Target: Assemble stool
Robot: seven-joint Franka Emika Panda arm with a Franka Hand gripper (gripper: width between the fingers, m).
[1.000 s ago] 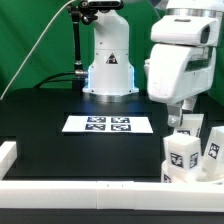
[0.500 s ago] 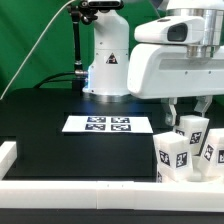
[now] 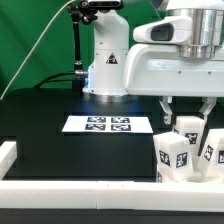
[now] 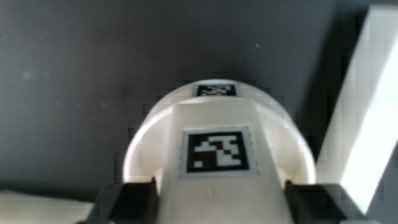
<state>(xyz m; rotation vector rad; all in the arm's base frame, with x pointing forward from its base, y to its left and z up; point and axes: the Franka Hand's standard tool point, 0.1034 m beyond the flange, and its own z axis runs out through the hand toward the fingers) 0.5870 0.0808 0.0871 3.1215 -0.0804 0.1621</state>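
Observation:
Three white stool legs with black-and-white tags stand upright close together at the exterior view's right, behind the front rail. My gripper [image 3: 190, 112] reaches down over the rear leg [image 3: 190, 128], one finger on each side of its top. In the wrist view that tagged leg [image 4: 217, 150] fills the space between the two dark fingers, and the gripper [image 4: 228, 205] is shut on it. A nearer leg [image 3: 177, 156] and a right-hand leg [image 3: 212, 146] stand beside it. The front rail hides part of the round white base the legs stand in.
The marker board [image 3: 110, 124] lies flat mid-table on the black surface. White border rails run along the front [image 3: 80, 190] and the exterior view's left [image 3: 8, 152]; one also shows in the wrist view [image 4: 365, 120]. The robot's white base [image 3: 108, 60] stands at the back.
The hand has swivelled around its upright axis over the legs, so its broad side now faces the exterior camera. Its fingers have stayed shut on the rear leg.

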